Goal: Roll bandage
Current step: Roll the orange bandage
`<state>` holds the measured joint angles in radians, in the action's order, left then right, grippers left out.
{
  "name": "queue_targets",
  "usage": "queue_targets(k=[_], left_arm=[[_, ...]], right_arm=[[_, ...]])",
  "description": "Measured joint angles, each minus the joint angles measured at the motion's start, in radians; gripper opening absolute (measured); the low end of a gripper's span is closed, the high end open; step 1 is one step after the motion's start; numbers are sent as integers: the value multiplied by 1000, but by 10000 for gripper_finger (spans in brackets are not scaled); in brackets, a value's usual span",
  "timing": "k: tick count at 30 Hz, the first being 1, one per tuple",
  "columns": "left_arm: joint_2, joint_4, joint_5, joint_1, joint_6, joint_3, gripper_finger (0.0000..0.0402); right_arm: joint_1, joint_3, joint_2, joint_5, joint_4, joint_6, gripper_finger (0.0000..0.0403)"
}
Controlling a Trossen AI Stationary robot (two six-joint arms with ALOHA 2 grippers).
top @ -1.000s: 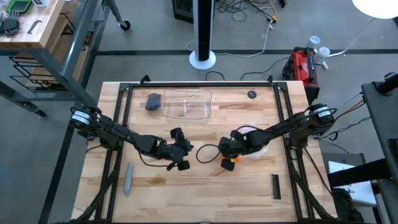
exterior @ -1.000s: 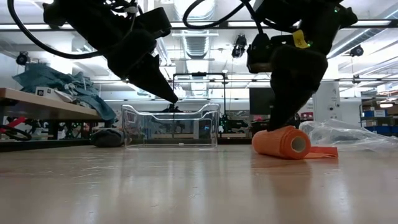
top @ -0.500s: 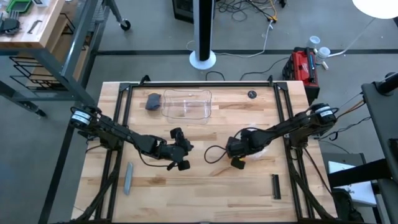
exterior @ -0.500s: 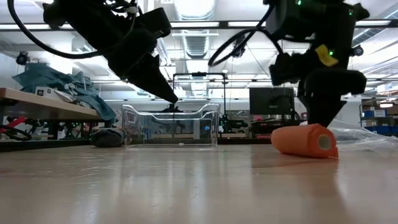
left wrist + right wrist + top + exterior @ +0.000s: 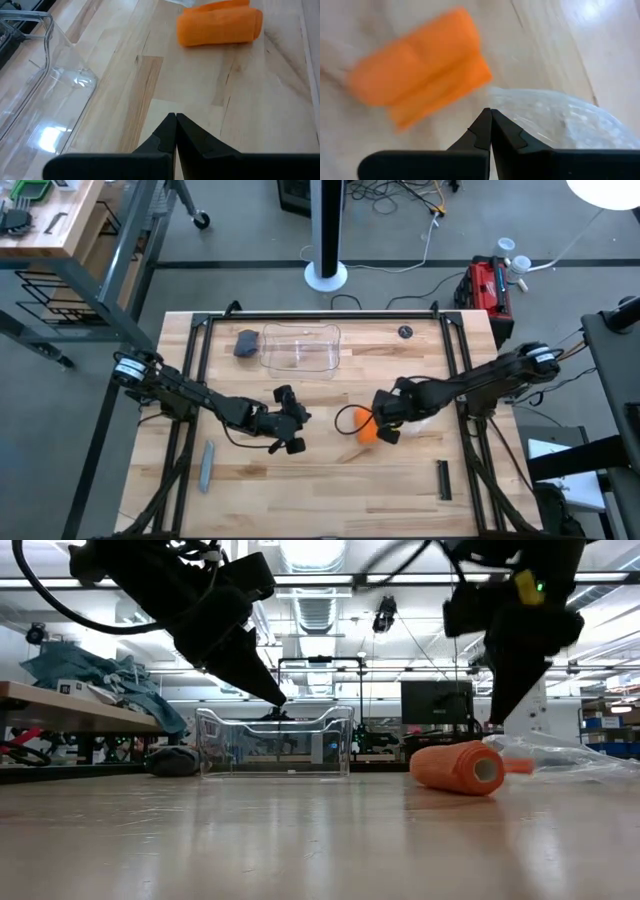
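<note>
The orange bandage (image 5: 367, 423) lies on the table as a roll on its side (image 5: 460, 767), with a short loose tail (image 5: 516, 767) on the wood toward the clear plastic wrapper. My right gripper (image 5: 496, 720) hangs shut just above the roll's tail side, pointing down, and does not touch it; its wrist view shows the bandage (image 5: 420, 80) beyond the shut tips (image 5: 488, 112). My left gripper (image 5: 300, 420) waits shut to the left of the roll, raised off the table and aimed at the bandage (image 5: 220, 25).
A clear plastic wrapper (image 5: 420, 405) lies just right of the roll. A clear container (image 5: 300, 348) and a dark grey lump (image 5: 246, 342) sit at the far side. A grey stick (image 5: 206, 465) lies near left, a black strip (image 5: 443, 478) near right.
My right gripper, shut, went toward the table's right edge on top of the roll and rolled it over its loose tail. It then rose clear of the roll. The roll has come back a little to the left, and a short tail shows again.
</note>
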<state>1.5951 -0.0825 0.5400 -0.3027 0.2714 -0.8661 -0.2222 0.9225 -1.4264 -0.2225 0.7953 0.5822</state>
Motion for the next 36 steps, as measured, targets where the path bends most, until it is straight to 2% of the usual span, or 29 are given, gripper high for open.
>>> queue_targets(k=[7, 11, 16, 19, 23, 31, 36], left_arm=[[-1, 65, -8, 0, 0, 0, 0], [-19, 119, -60, 0, 1, -10, 0], [-32, 121, -60, 5, -26, -82, 0], [-36, 117, -60, 6, -65, -126, 0], [-37, 110, -60, 6, -99, -163, 0], [-37, 100, -53, 10, -106, -160, 0], [-37, 99, -52, 12, -101, -153, 0]], right_arm=[[36, -19, 140, -40, 176, 3, 0], [93, -51, 234, -27, 287, 62, 0], [143, -114, 314, -42, 283, 120, 1], [166, -130, 318, -56, 264, 143, 10], [181, -132, 293, -30, 230, 143, 49], [186, -132, 213, 45, 177, 115, 161], [186, -136, 138, 35, 146, 116, 194]])
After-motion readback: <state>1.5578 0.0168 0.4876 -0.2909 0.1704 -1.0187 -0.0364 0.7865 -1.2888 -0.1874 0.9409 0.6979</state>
